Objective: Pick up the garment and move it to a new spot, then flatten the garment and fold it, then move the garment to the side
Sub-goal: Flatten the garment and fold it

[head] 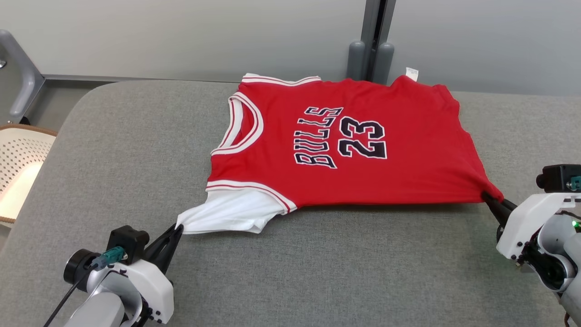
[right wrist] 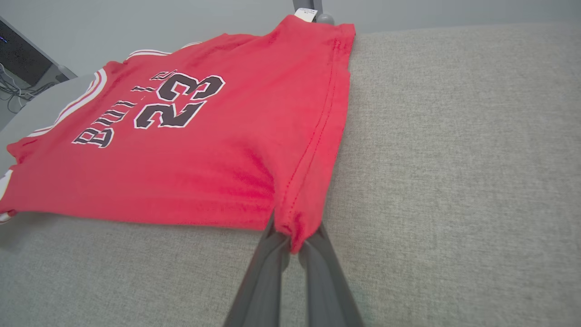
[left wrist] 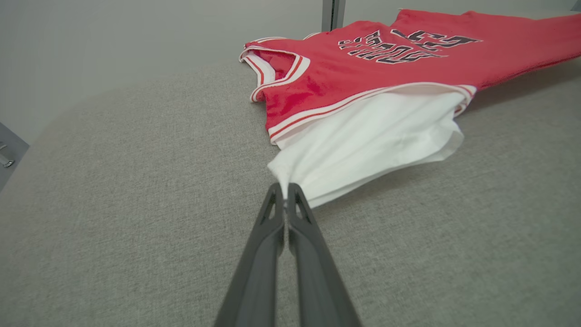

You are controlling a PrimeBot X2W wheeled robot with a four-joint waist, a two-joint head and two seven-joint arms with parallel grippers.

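The garment point(head: 345, 136), a red jersey with dark lettering and a white sleeve point(head: 227, 213) sewn under its armhole, lies face up across the upper middle of the head view on the grey table point(head: 136, 150), with its collar toward the left of the frame and its hem toward the right.

The left tool point(head: 178, 229), at the lower left of the frame, is pinched closed on the tip of the white sleeve. In the left wrist view its two fingers meet on the cloth point(left wrist: 286, 188). The right tool point(head: 488, 197), at the right edge, is clamped on the near hem corner, and the right wrist view shows the red fabric bunched between its fingers point(right wrist: 292, 243).

The near edge looks stretched between the two grips and casts a shadow along the table, so it seems slightly raised.

My reading is that the pick-up and the move to a new spot are done, and flattening is under way or almost finished, since the body lies smooth with only small puckers at the held corners. No fold shows yet, so the folding and the final move to the side remain
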